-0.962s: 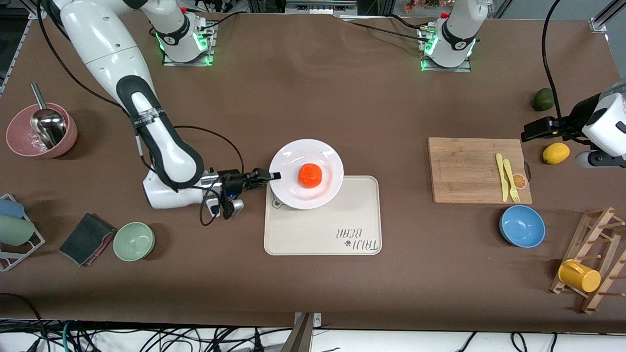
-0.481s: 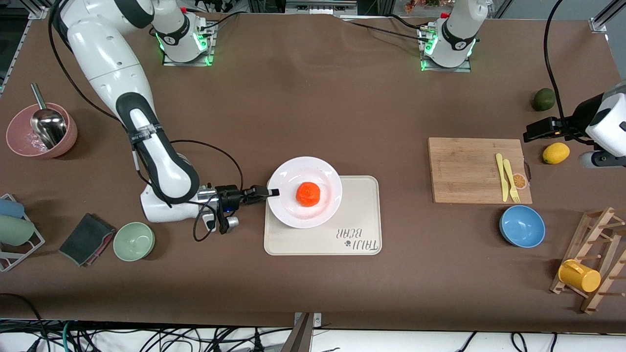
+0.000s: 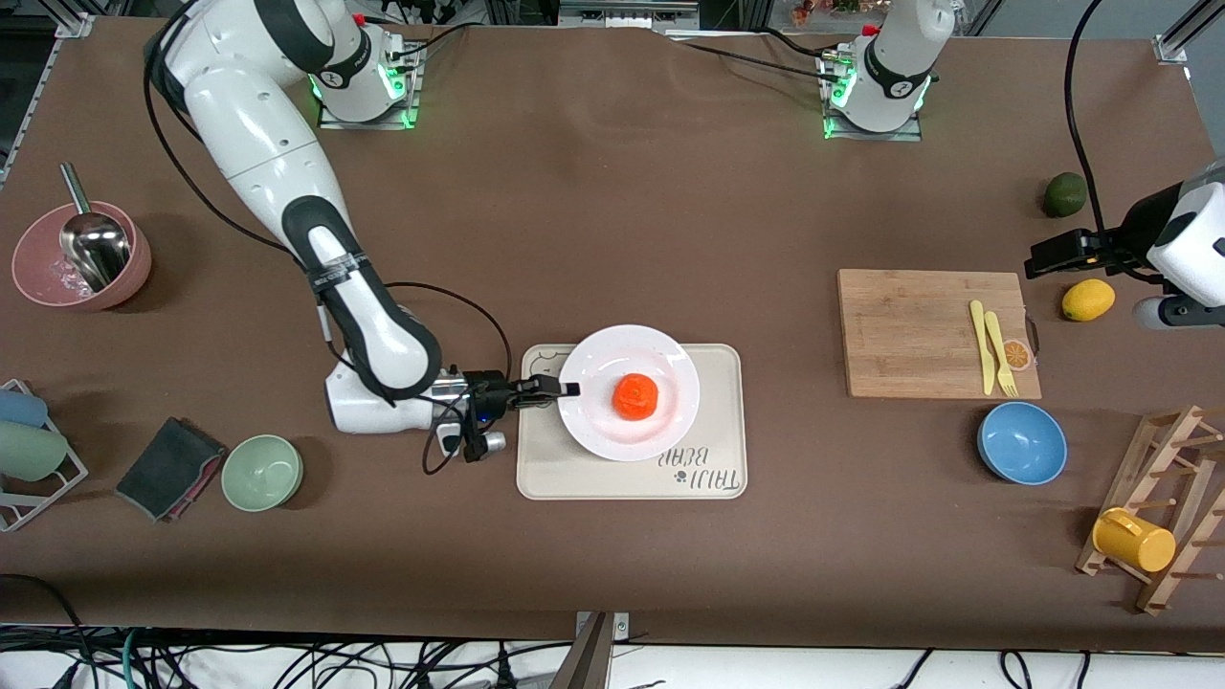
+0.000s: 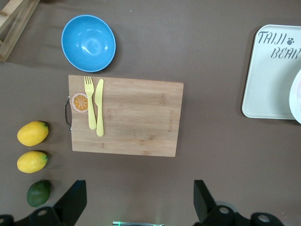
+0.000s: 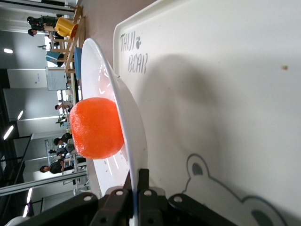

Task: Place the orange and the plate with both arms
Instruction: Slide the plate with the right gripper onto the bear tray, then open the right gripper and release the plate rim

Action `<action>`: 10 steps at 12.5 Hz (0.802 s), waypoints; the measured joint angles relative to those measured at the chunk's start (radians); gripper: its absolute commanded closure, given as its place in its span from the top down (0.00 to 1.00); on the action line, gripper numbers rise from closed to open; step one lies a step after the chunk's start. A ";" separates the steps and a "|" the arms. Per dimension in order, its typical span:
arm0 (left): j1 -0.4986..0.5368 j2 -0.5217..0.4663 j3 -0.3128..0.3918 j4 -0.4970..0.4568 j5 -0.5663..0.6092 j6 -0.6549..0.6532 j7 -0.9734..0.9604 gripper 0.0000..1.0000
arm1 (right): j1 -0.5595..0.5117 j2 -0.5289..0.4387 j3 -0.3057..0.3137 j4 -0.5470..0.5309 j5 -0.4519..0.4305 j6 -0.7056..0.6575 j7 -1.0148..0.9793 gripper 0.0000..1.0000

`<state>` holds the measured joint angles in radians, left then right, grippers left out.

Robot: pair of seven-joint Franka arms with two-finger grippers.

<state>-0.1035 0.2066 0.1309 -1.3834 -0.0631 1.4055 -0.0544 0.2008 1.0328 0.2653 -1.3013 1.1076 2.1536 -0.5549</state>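
The white plate [image 3: 593, 421] carries the orange [image 3: 634, 396] in its middle and is held over the cream bear tray [image 3: 574, 474]. My right gripper [image 3: 567, 388] is shut on the plate's rim, on the side toward the right arm's end. In the right wrist view the gripper [image 5: 136, 188] pinches the plate's edge [image 5: 127, 117], with the orange [image 5: 96, 127] on it and the tray [image 5: 225, 94] just beneath. My left gripper [image 3: 1038, 260] is open and empty, up in the air at the left arm's end of the table; it shows open in the left wrist view [image 4: 138, 207].
A wooden cutting board [image 3: 909, 330] with a yellow fork and knife [image 3: 993, 344], a blue bowl [image 3: 1021, 442], a lemon [image 3: 1088, 300] and a dark green fruit [image 3: 1063, 194] lie toward the left arm's end. A green bowl [image 3: 262, 472], dark cloth [image 3: 170, 467] and pink bowl [image 3: 38, 277] lie toward the right arm's end.
My right gripper has carried the plate with the orange nearer to the front camera and toward the left arm's end, mostly over the tray. The left arm has barely moved.
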 measured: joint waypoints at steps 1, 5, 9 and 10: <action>0.000 0.000 0.000 0.000 0.000 0.000 0.000 1.00 | 0.012 0.015 0.000 0.014 0.003 0.028 0.000 0.00; 0.000 0.000 0.000 0.000 0.000 0.000 0.000 1.00 | 0.028 0.038 0.000 0.032 0.015 0.067 0.001 0.00; 0.000 0.000 0.000 0.000 0.000 0.000 0.000 1.00 | 0.029 0.053 0.000 0.045 0.016 0.087 0.002 0.33; 0.000 0.000 0.000 0.000 0.000 0.000 0.000 1.00 | 0.031 0.059 0.000 0.047 0.016 0.093 0.001 0.98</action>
<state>-0.1034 0.2066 0.1309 -1.3834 -0.0631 1.4055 -0.0544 0.2318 1.0920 0.2653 -1.2547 1.1241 2.2467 -0.5534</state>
